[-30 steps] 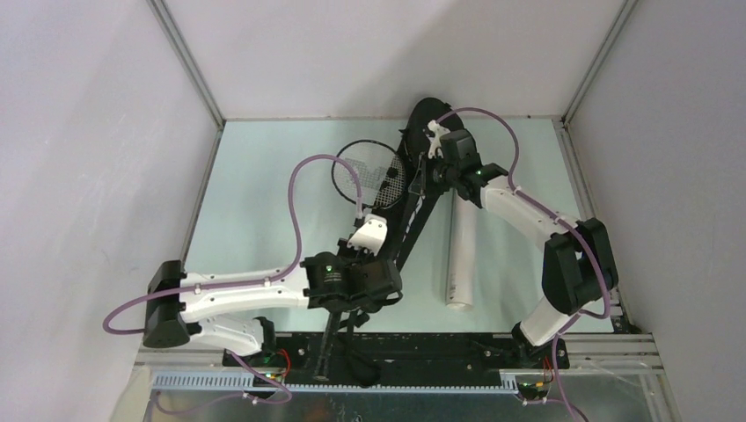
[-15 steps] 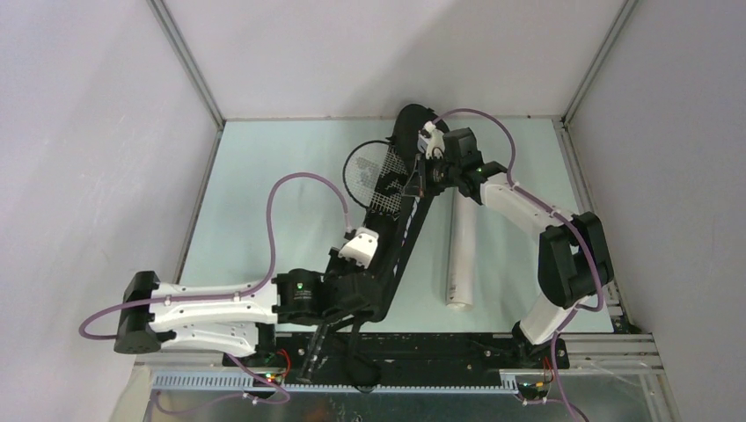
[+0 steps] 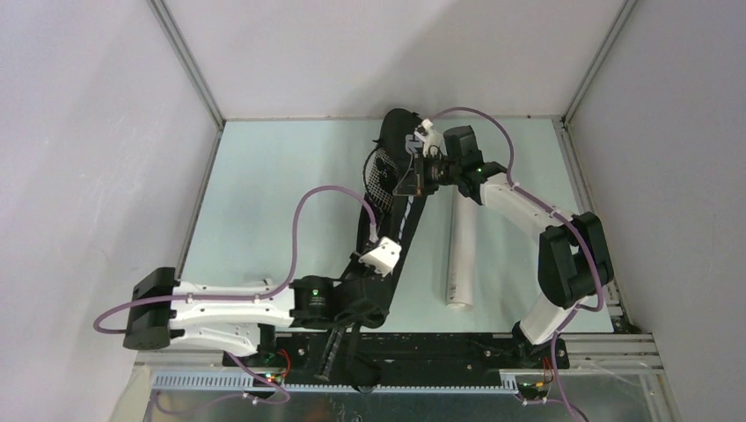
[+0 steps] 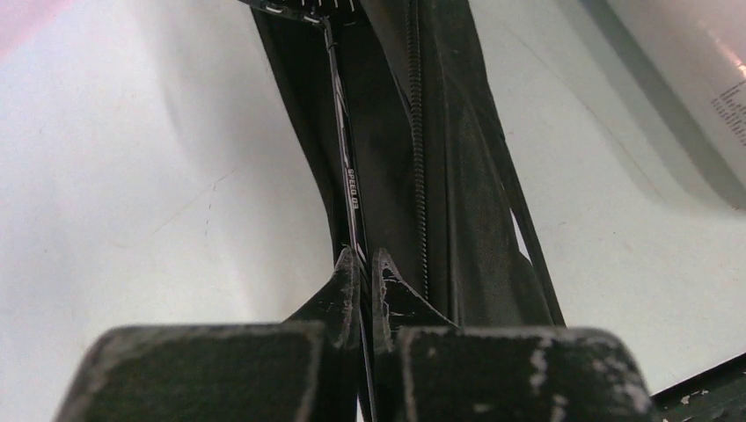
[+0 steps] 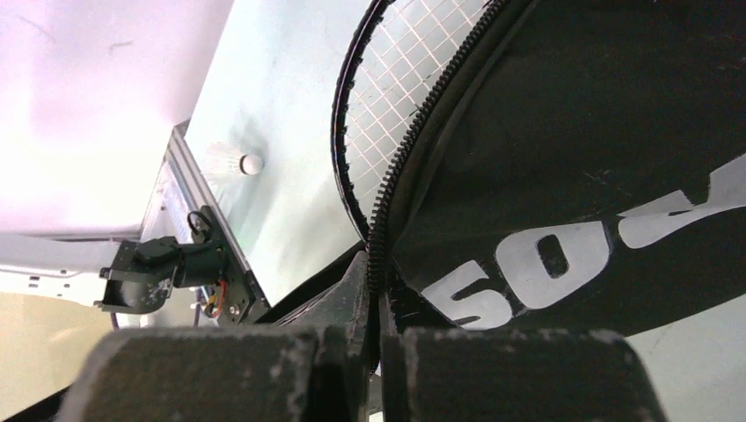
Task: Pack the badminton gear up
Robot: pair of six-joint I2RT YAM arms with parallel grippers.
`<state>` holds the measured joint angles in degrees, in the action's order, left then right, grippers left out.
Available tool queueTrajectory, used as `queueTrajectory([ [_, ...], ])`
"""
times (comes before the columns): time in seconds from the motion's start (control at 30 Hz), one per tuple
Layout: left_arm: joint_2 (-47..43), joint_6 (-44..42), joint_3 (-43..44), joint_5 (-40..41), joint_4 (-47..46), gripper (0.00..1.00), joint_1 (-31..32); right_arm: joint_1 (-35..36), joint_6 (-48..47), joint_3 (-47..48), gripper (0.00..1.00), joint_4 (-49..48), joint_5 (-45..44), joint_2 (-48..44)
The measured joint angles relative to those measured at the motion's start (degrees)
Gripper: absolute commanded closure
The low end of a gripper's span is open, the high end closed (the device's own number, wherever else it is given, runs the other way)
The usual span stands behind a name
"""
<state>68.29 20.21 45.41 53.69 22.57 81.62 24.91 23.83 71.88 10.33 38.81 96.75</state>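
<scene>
The black racket bag lies lengthwise down the table's middle, its wide end lifted at the back. One black racket's strung head sticks out of the bag's open left side. My right gripper is shut on the bag's zipper edge, beside the racket head and the bag's white lettering. Near the bag's narrow end, my left gripper is shut on the racket's thin shaft, fingertips pinching it over the bag. The long white tube lies right of the bag. A shuttlecock rests near the table's edge.
Grey walls close in the pale green table on three sides. A metal rail and the arm bases run along the near edge. The tube shows at the upper right of the left wrist view.
The racket head has slid further into the bag, with less of it showing. The bag's wide end and my right gripper have shifted left. My left arm has moved to the right.
</scene>
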Motion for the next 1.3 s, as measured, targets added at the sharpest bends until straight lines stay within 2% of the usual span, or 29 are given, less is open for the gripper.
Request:
queueTrajectory([
  [0.17, -4.7, -4.9, -5.0, -0.7, -9.2, 1.0, -1.0, 0.7, 0.9, -1.6, 1.0, -2.7, 3.1, -1.1],
  [0.37, -4.8, -7.3, -5.3, -3.8, -17.3, 1.0, -7.6, 4.6, 0.1, -4.9, 1.0, -3.5, 8.2, -6.4],
  [0.53, -3.4, -7.8, -5.3, -6.1, -23.7, 1.0, -12.1, 9.4, -0.5, -6.7, 1.0, -6.4, 12.3, -9.5],
  [0.77, 2.7, -8.2, -5.3, -4.8, -32.3, 1.0, -15.9, 9.4, -0.6, -9.3, 1.0, -8.8, 12.5, -9.6],
  [0.9, 7.3, -7.6, -4.2, -4.9, -32.7, 1.0, -18.6, 9.2, -2.1, -9.3, 1.0, -9.9, 12.8, -10.2],
  [1.07, 9.2, -5.9, -1.8, -5.5, -31.9, 1.0, -19.1, 7.4, -2.2, -9.8, 1.0, -10.9, 13.2, -10.3],
  [1.13, 9.2, -4.7, -1.1, -6.6, -31.4, 0.89, -19.3, 6.4, -2.2, -10.1, 1.0, -11.0, 13.9, -10.3],
  [1.17, 9.2, -4.0, -0.7, -7.3, -31.2, 0.73, -19.3, 5.7, -2.2, -10.3, 1.0, -10.9, 14.5, -10.3],
  [1.23, 9.1, -3.0, -0.3, -8.5, -31.0, 0.57, -19.6, 4.2, -2.2, -10.6, 1.0, -10.2, 15.9, -10.3],
  [1.3, 8.5, -1.6, 0.0, -9.4, -30.8, 0.45, -19.9, 2.7, -2.2, -11.0, 1.0, -9.8, 17.2, -10.0],
])
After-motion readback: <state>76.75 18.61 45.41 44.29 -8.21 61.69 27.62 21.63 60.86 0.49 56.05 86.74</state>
